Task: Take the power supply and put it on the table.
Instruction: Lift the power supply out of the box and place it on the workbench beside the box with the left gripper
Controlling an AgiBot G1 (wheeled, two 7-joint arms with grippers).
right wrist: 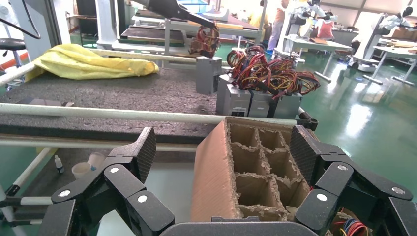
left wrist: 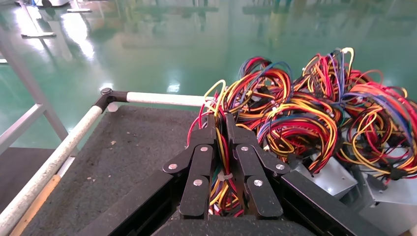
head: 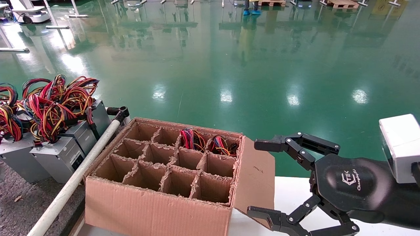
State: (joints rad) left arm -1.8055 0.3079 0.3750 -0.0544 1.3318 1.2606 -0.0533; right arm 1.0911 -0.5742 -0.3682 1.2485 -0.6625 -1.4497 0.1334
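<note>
My left gripper (left wrist: 220, 123) is shut on the red, yellow and black wire bundle (left wrist: 220, 169) of a power supply, over the dark grey felt table (left wrist: 133, 142). In the right wrist view that grey power supply (right wrist: 208, 73) hangs upright from its wires. Its base is at the felt, and I cannot tell whether it touches. Several other power supplies (head: 59, 157) stand close beside it by the white rail (head: 75, 180). Two more show their wires (head: 193, 139) in far cells of the carton (head: 154, 209). My right gripper (head: 256, 177) is open beside the carton's right flap, holding nothing.
The carton stands on a white tabletop (head: 295, 193) next to the rail. A yellow cloth (right wrist: 83, 61) lies at the far end of the felt. A small bottle and a cup (right wrist: 81, 169) sit below the rail. Green floor lies beyond.
</note>
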